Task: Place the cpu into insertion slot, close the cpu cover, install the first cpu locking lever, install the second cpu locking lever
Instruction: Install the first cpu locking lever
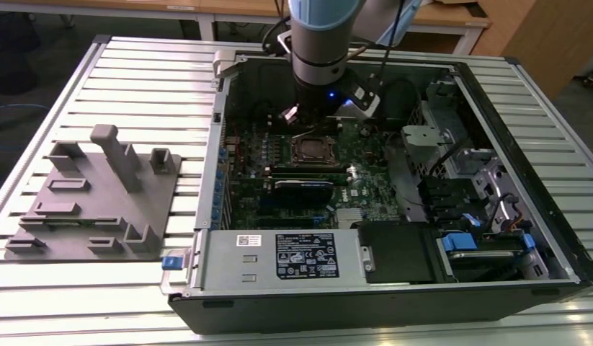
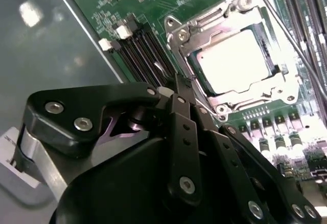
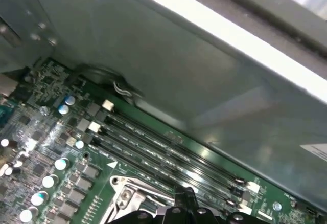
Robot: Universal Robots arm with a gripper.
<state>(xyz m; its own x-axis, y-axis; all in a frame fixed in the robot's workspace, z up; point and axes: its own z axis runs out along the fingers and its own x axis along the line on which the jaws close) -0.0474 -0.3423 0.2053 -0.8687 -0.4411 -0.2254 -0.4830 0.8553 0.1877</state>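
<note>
Fingers (image 2: pixel 183 101) drawn narrow and empty so far as you can see, tips just short of the socket (image 2: pixel 245 104), chip (image 2: pixel 232 60) seated under its shut cover (image 2: pixel 214 25) straight ahead; push the wire lever (image 2: pixel 208 105) down slowly, squarely, until it hooks.

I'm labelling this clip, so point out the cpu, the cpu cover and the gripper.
cpu (image 2: pixel 234 60), second wrist view, centre of its face.
cpu cover (image 2: pixel 219 21), second wrist view, frame edge.
gripper (image 2: pixel 180 82), second wrist view, fingertips.
</note>
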